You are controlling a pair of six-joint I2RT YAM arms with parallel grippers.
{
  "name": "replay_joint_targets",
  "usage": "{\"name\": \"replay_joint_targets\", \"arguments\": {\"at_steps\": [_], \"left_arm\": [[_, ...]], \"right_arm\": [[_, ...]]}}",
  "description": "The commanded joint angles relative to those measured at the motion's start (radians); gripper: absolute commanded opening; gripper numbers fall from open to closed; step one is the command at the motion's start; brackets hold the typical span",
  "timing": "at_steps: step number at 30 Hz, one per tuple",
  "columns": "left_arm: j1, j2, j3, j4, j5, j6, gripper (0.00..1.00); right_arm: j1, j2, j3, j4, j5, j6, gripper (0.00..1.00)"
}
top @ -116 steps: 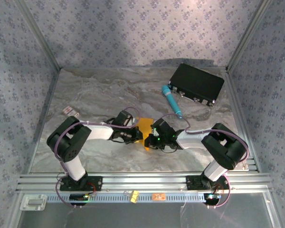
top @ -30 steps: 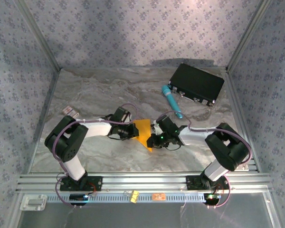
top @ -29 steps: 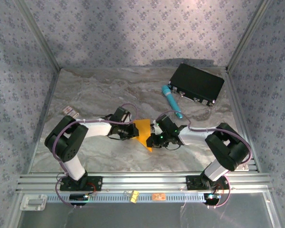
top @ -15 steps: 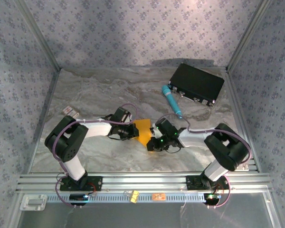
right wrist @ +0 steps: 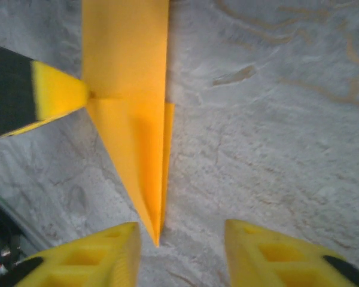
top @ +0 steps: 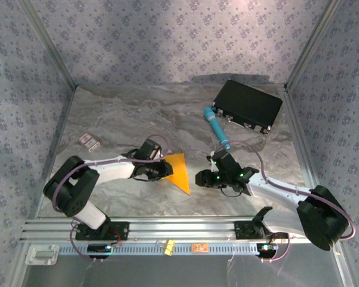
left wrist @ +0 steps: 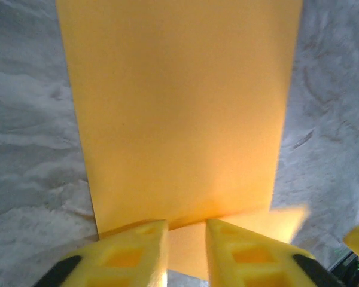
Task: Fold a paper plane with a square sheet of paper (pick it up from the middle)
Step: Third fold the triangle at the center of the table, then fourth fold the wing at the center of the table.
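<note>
The orange-yellow sheet of paper lies on the marble table, folded into a pointed wedge, the paper plane. Its tip points toward the near edge. My left gripper stands at the plane's left side. In the left wrist view its yellow fingers sit a little apart over the paper's near edge, so this gripper is open narrowly. My right gripper is to the right of the plane, clear of it. In the right wrist view it is open, and the plane's tip lies just ahead of its left finger.
A teal pen-like cylinder lies behind the right gripper, and a black case sits at the back right. A small white-and-red card lies at the left. Aluminium rails run along the near edge.
The right gripper let go of the paper, opened and drew back to the right. The left gripper's fingers parted slightly. The paper now lies flat as a wedge.
</note>
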Motion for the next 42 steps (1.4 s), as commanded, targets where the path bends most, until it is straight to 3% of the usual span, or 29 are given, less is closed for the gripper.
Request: {"name": "replay_joint_targets", "arguments": {"at_steps": [1,5,14,20,42], "left_arm": [[-0.001,-0.090,0.010,-0.059,-0.067,0.016,0.29],[0.027,-0.146,0.008,-0.119,-0.088,0.042,0.34],[0.195,-0.145,-0.063,-0.033,0.153,0.063,0.40],[0.251,-0.133,-0.084,0.010,0.218,0.055,0.41],[0.272,-0.088,-0.111,0.071,0.246,0.030,0.44]], "right_arm": [[0.014,0.002,0.029,-0.009,0.104,0.039,0.48],[0.021,0.013,0.026,0.040,0.130,0.066,0.51],[0.042,0.078,0.065,0.119,0.115,0.055,0.44],[0.053,0.166,0.111,0.153,0.099,0.045,0.41],[0.079,0.296,0.178,0.152,0.072,-0.016,0.39]]}}
